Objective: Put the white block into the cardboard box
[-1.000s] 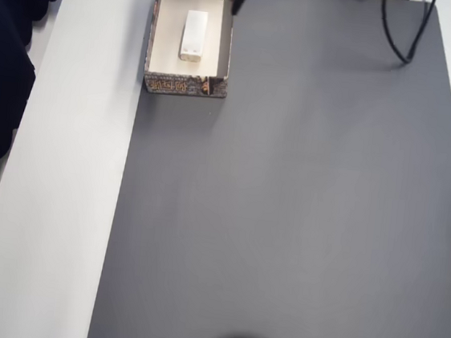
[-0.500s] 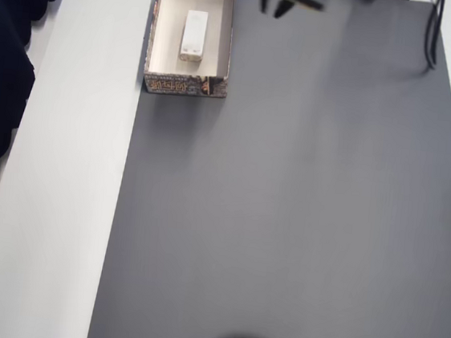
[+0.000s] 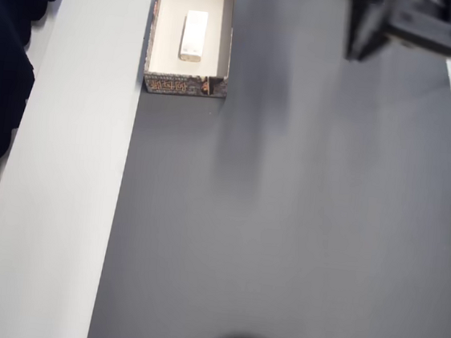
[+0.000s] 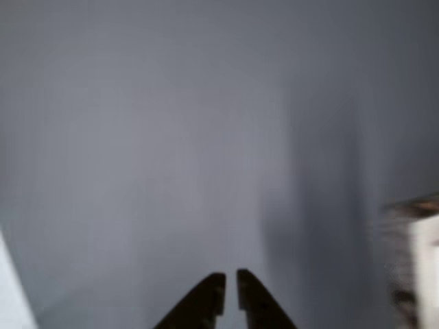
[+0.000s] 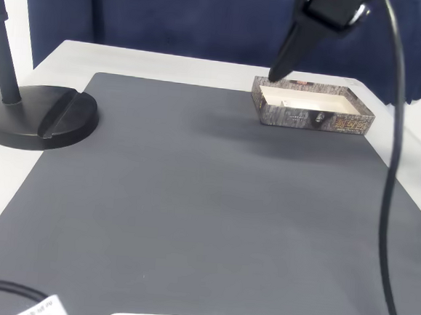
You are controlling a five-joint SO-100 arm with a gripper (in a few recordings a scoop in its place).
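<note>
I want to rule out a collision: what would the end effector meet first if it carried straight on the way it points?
Probably the bare grey mat. In the wrist view the end effector aims at it, with the cardboard box off to the right edge. Depth is unclear.

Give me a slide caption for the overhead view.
White block lies inside the cardboard box at the grey mat's corner; the gripper hangs off to the right.
</note>
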